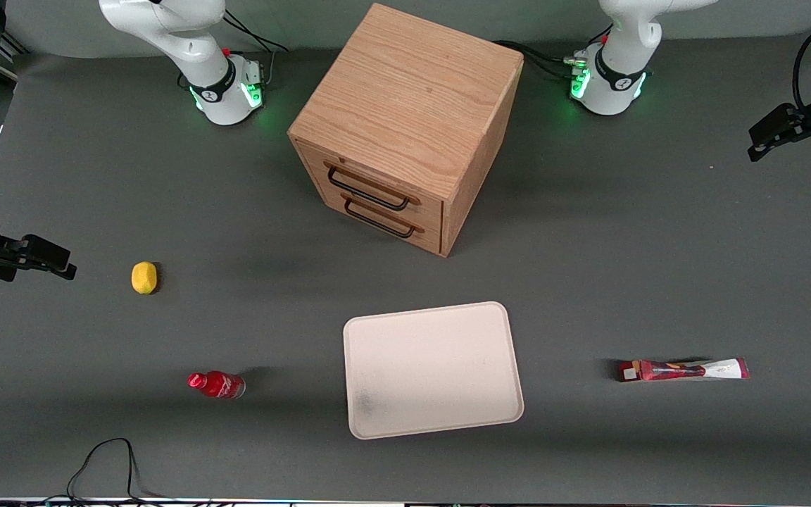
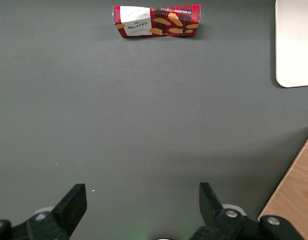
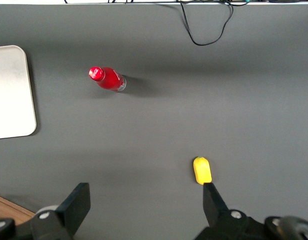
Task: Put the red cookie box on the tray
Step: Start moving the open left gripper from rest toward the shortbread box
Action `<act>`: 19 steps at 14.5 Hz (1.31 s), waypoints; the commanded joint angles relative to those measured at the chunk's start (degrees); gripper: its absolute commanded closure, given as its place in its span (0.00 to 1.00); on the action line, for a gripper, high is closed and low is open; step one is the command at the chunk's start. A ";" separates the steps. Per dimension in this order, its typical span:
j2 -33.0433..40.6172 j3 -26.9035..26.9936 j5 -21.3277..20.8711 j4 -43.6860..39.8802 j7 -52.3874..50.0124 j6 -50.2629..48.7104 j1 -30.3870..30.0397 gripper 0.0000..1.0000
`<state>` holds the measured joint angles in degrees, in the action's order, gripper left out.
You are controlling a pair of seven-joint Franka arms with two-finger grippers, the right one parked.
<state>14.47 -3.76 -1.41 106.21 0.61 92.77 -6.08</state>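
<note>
The red cookie box (image 1: 683, 370) lies flat on the grey table beside the tray (image 1: 434, 370), toward the working arm's end. Its white end points away from the tray. In the left wrist view the box (image 2: 156, 21) shows orange-yellow cookie marks, and a corner of the tray (image 2: 296, 42) is visible. My left gripper (image 1: 759, 146) hovers above the table at the working arm's end, farther from the front camera than the box and well apart from it. The gripper (image 2: 142, 200) is open, with only bare table between its black fingers (image 2: 71, 205).
A wooden two-drawer cabinet (image 1: 405, 127) stands farther from the front camera than the tray; its edge (image 2: 294, 195) shows near my gripper. Toward the parked arm's end lie a small red bottle (image 1: 217, 384) and a yellow lemon (image 1: 143, 277). A black cable (image 1: 106, 458) loops at the table's front edge.
</note>
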 commanded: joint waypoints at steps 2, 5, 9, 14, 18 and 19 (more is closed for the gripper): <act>-0.05 -0.64 -0.96 -0.92 0.70 -1.02 -0.25 0.00; -1.28 -0.55 -1.05 -0.40 3.77 -0.93 -0.25 0.00; -5.93 1.29 -1.14 -0.83 20.83 0.91 -0.25 0.00; -19.87 3.67 -2.19 -9.59 62.86 11.81 -0.78 0.02; -35.61 4.97 -1.93 -23.21 82.68 11.82 0.19 0.02; -39.04 6.20 -1.67 -25.59 84.97 11.73 0.71 0.02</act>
<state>-15.92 0.36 -2.89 90.07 78.32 106.38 -6.57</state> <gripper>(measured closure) 0.022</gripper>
